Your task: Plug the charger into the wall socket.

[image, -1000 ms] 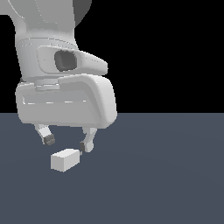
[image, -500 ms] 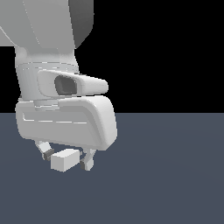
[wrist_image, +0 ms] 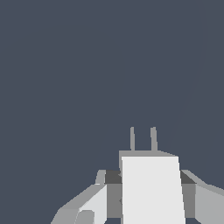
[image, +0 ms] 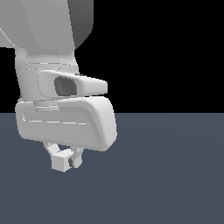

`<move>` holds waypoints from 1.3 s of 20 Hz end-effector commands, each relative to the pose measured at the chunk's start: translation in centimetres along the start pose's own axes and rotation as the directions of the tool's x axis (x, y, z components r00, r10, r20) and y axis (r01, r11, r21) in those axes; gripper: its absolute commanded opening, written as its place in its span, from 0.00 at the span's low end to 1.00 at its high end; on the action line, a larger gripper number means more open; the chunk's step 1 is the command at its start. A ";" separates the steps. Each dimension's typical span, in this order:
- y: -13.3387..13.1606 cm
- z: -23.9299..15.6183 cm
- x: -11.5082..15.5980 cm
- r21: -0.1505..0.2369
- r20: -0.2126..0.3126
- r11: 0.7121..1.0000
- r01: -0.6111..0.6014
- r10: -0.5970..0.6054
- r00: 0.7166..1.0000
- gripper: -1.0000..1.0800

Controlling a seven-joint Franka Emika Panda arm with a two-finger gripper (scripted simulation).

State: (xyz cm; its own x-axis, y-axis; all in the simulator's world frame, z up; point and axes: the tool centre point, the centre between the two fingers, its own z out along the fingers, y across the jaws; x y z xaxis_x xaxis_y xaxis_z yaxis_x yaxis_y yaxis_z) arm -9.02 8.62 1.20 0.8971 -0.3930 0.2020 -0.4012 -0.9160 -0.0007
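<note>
Plainly, scene: a flat dark blue-grey floor (image: 175,175) ran under a black background, and the pale arm filled the exterior view's left.
Arm: the white wrist housing (image: 65,127) hung low over the floor, with a dark oval recess on the block above it.
Gripper (image: 62,158): it pointed down beneath the housing, and its fingers (image: 77,157) stood against the two sides of the charger, clamped on it.
Charger (image: 61,161): a small pale block sat between the fingers, below the housing, at the exterior view's lower left; whether it touched the floor could not be told.
Wrist view, charger (wrist_image: 152,192): the white block filled the space between the fingers, and two thin grey prongs (wrist_image: 143,139) stuck out side by side from its far end, over bare floor.
Wrist view, fingers (wrist_image: 94,203): grey finger bodies flanked the block, with dark pads (wrist_image: 113,177) pressed to its sides.
Wall socket: it appeared in neither view.
</note>
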 end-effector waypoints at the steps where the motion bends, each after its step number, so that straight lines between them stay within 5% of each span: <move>1: 0.0 0.0 0.0 0.000 0.000 1.000 0.000 0.000 1.000 0.00; 16: 0.5 -1.4 2.8 0.023 -0.005 0.992 0.121 -0.120 0.993 0.00; 26: 0.6 -3.4 7.0 0.059 -0.014 0.953 0.297 -0.297 0.955 0.00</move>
State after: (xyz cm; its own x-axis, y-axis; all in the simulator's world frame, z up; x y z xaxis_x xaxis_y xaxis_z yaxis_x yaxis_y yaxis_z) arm -4.18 5.80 5.49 0.9696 -0.1315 0.2062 -0.1346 -0.9909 0.0011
